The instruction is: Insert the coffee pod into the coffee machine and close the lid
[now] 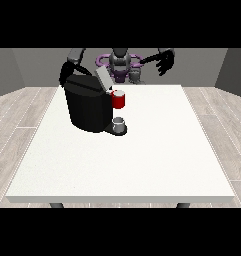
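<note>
While the grey hinged lid (102, 78) of the squat black coffee machine (88, 106) stands raised and tilted, the step in hand reads as seating the pod, then lowering that lid.

Item, task's thing: a small pale round coffee pod (117, 92), apparently resting in the mouth of the machine's red brew head (119, 100); the view is too coarse to say whether it sits fully home.

Item: small grey cup (119, 122) on the machine's drip base.

Item: hand at the view's right (165, 61), raised well clear, fingers spread, holding nothing.

Item: hand at the view's left, hidden behind the machine; fingers cannot be told.

Handling advice: check the pod lies level before pressing the lid down near its free edge.

Surface: large white counter (142, 160). Room: pale plank floor (19, 115), grey walls (37, 67).
</note>
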`<state>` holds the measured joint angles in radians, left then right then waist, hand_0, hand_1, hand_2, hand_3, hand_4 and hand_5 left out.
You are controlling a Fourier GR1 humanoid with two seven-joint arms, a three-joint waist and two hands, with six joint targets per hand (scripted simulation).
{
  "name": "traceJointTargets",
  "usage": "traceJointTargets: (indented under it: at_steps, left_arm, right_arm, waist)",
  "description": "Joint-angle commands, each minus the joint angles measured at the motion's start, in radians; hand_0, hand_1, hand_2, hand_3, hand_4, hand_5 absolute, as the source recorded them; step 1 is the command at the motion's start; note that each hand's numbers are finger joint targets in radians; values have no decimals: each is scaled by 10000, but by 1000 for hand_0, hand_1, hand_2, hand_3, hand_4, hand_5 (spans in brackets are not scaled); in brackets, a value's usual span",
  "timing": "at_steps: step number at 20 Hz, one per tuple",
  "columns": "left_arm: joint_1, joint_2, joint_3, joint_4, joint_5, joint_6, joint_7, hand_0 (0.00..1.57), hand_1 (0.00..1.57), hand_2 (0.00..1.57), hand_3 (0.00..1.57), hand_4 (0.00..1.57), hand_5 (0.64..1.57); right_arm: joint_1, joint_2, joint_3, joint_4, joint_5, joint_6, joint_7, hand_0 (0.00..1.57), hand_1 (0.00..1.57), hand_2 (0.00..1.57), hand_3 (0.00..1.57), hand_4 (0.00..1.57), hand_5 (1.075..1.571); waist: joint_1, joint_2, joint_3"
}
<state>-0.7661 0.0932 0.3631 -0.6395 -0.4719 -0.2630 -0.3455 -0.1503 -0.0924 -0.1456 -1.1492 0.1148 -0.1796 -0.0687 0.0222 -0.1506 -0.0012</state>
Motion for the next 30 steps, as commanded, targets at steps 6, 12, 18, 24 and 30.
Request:
traceJointTargets:
  at_steps: [6,12,18,24,30]
  left_arm:
    - [2368,-790,105,95,527,-157,21,0,0,0,0,389,1571]
    - [2434,-922,-27,-692,1607,-795,797,0,0,0,0,353,1571]
    - [2944,-930,-1160,-2477,2240,-695,1226,0,0,0,0,360,1571]
    - [3853,-930,-2378,-3457,2916,232,1074,0,0,0,0,382,1571]
    - [3845,-815,-1864,-4918,2926,-149,1815,0,0,0,0,323,1571]
  right_arm:
    - [-341,248,965,-1423,-355,1242,650,0,0,0,0,0,1571]
    - [-1281,-761,609,-1363,-287,1671,1027,0,0,0,0,251,1571]
    - [-2138,-1009,-205,-691,-750,1580,1133,0,0,0,0,0,1571]
    - [-3217,-1200,-866,-135,-1749,2063,1828,0,0,0,0,83,1571]
    - [-3813,-866,-671,193,-1826,1773,1939,0,0,0,0,168,1571]
  waist:
    - [635,-1775,6]
    - [1440,-1647,14]
    - [1789,-749,17]
    - [1861,-183,16]
    - [1678,725,14]
